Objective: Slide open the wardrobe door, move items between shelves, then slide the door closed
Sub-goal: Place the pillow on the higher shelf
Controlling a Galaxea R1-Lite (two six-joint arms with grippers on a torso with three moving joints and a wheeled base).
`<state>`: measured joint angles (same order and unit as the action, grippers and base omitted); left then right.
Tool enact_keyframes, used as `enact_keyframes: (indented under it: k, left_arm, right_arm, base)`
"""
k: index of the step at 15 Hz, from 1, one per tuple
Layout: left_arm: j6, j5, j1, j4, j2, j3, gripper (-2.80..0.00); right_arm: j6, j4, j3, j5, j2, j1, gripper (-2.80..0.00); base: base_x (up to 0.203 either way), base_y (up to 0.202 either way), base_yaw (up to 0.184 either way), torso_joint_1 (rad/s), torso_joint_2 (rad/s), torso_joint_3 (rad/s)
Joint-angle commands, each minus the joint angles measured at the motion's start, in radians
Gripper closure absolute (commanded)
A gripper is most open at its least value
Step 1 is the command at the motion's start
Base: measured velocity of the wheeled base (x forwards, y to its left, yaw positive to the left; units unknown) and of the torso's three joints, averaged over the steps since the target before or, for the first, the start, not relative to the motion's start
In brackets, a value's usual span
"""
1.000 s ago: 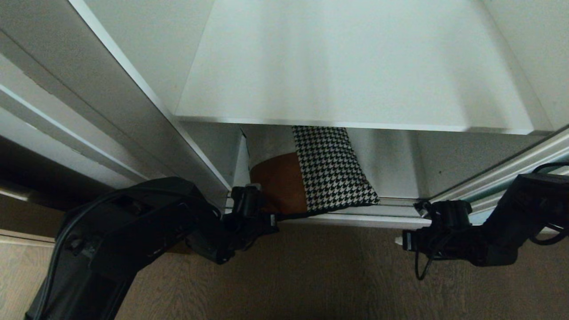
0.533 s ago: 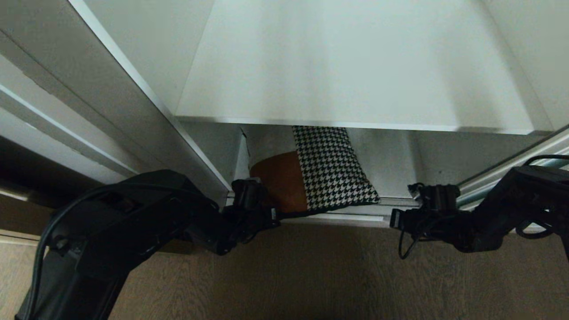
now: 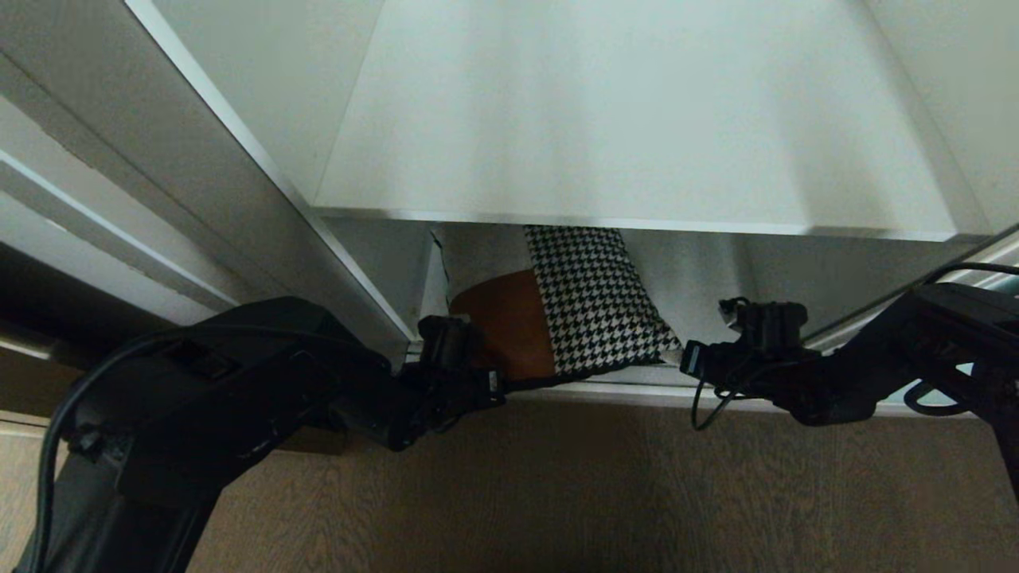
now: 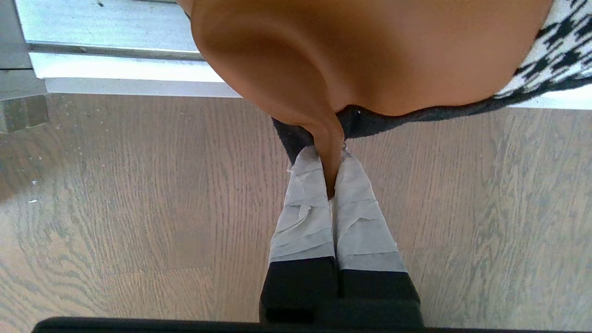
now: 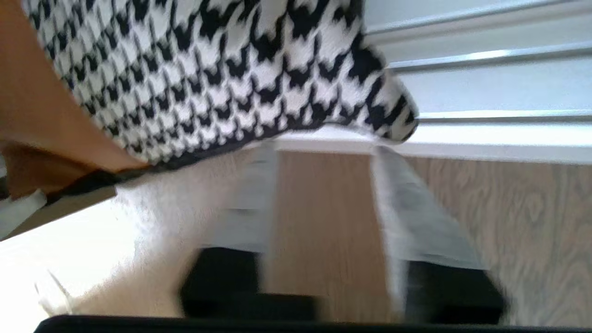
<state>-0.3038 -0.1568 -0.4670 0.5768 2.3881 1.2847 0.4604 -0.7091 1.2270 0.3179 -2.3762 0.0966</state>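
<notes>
The items lie on the lower shelf [image 3: 708, 286] under the upper shelf [image 3: 637, 119]: a rust-brown piece [image 3: 505, 326] and a houndstooth piece [image 3: 593, 302] over black fabric [image 4: 370, 125]. At the bundle's front left corner my left gripper [image 3: 482, 386] [image 4: 329, 155] is shut on a pinched fold of the rust-brown piece [image 4: 370, 55]. My right gripper [image 3: 689, 358] [image 5: 321, 155] is open just below the front right corner of the houndstooth piece [image 5: 222, 69], with nothing between its fingers. The frame of the sliding wardrobe door [image 3: 991, 253] shows at the far right behind the right arm.
Silver door tracks [image 5: 485, 83] run along the wardrobe's front edge. Wooden floor [image 3: 557, 493] lies in front of it. A grey panel [image 3: 199, 183] bounds the compartment on the left.
My right arm has swung left from the door frame to the houndstooth corner, and its jaws have opened. The left gripper has kept its hold on the rust-brown fold.
</notes>
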Motion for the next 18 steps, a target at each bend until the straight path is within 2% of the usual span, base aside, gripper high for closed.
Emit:
enact_keyframes:
  k: [1,3,6,18]
  left_arm:
    - [-0.001,-0.001,-0.001,0.005,-0.004,-0.010,0.00]
    - [0.000,-0.001,-0.001,0.002,-0.009,-0.012,0.00]
    - [0.000,-0.001,-0.001,-0.003,-0.020,-0.016,0.00]
    - [0.002,0.000,0.007,-0.008,-0.026,-0.032,0.00]
  right_arm:
    - [0.002,-0.033,0.012,0.001,-0.021,0.002,-2.80]
    - [0.001,-0.080,0.005,0.001,-0.030,-0.004,-2.80]
    - [0.000,-0.083,0.018,0.004,-0.046,-0.009,-2.80]
    - [0.001,-0.070,0.180,0.051,-0.114,0.001,-2.80]
  base:
    - [0.000,0.000,0.000,0.000,0.00,0.000]
    - [0.000,0.000,0.000,0.000,0.00,0.000]
    - [0.000,0.000,0.000,0.000,0.00,0.000]
    - [0.000,0.000,0.000,0.000,0.00,0.000]
